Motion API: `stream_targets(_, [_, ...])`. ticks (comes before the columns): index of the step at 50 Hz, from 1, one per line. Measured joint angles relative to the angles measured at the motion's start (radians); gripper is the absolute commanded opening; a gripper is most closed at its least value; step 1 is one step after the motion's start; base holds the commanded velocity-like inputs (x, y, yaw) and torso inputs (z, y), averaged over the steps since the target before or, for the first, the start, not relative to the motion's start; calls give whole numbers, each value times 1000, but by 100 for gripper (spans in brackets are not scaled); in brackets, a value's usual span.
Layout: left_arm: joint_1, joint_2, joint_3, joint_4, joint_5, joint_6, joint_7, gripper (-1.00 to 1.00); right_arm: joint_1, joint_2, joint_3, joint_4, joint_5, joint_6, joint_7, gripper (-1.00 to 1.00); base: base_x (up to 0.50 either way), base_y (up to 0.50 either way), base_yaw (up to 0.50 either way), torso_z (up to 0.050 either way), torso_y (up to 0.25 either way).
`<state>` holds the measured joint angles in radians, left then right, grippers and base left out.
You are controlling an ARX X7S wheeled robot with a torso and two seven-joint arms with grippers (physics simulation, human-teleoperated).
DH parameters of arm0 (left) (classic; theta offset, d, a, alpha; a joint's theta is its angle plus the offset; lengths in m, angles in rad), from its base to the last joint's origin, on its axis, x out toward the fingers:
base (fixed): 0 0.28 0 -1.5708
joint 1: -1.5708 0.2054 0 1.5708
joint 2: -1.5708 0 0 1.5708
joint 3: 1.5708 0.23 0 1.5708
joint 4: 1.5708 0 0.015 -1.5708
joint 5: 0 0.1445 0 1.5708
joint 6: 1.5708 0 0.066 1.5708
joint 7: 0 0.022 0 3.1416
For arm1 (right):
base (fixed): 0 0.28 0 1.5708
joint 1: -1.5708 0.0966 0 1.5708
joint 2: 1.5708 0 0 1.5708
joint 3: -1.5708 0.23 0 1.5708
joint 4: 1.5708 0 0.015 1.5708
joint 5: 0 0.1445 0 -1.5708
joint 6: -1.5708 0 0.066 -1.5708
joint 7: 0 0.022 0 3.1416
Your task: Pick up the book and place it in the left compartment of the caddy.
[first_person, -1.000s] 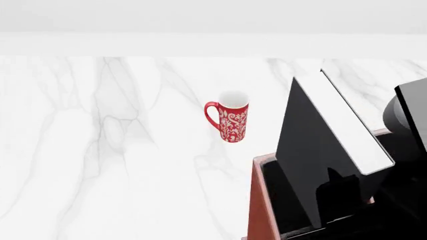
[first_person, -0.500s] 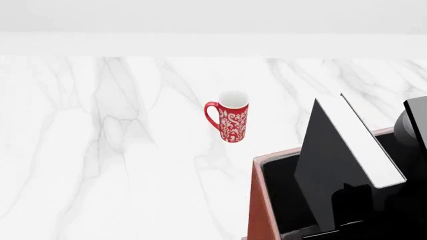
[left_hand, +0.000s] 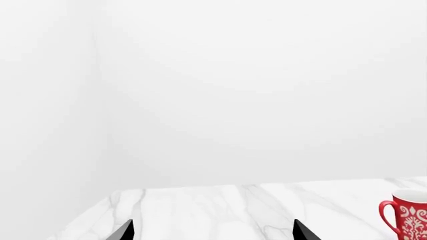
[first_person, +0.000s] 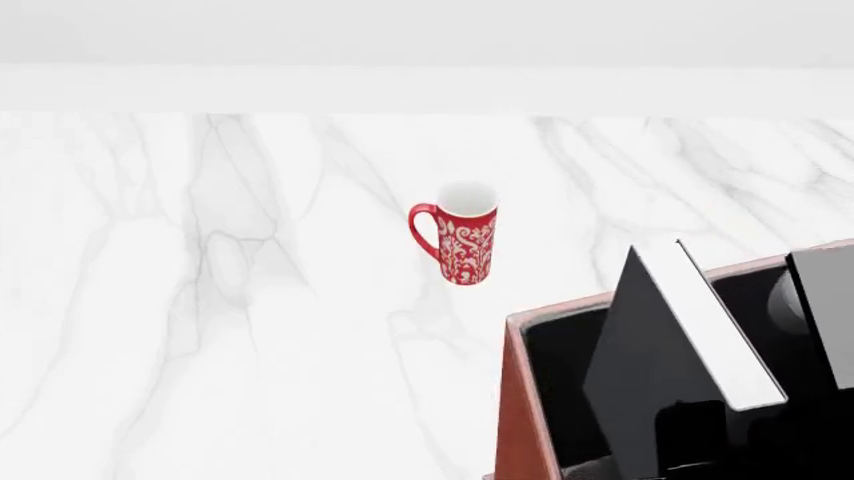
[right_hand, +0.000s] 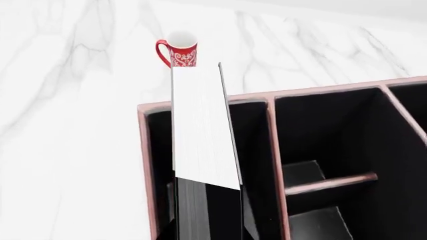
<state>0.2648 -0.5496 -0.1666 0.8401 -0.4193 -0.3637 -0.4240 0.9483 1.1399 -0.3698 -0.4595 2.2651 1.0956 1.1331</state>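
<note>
while the book [first_person: 661,360] stands on end at lower right of the head view, its long axis upright and its lower part already inside the left compartment of the caddy [right_hand: 157,165], the right gripper's grip is hidden and cannot be told; the left gripper [left_hand: 212,231], fingertips apart and empty, is well away. no writing is legible; the mug [first_person: 461,235] bears only pattern.

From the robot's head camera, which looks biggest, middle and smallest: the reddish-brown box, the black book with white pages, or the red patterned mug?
1. Reddish-brown box, though cut off by the picture's edge.
2. Black book, nearer the camera.
3. Red patterned mug.
</note>
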Motion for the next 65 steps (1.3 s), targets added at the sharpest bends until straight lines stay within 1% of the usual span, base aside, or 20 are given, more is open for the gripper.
stream_targets(20, [-1,-3,4,-2,-1,2,-2,100,-186,-23,73,-4,-232,-48,-140,-100,0,0,0,1,2])
stream_targets(36, [2,-6,5,0,-1,4,-5,100,-293,-54,87,-1,-403,-83,-223,-100,0,0,0,0,1])
stream_targets(65, [3,-11,12,1,1,5,-9,100,-373,-123,37,22,-616,-109,-318,-100,0,0,0,0,1])
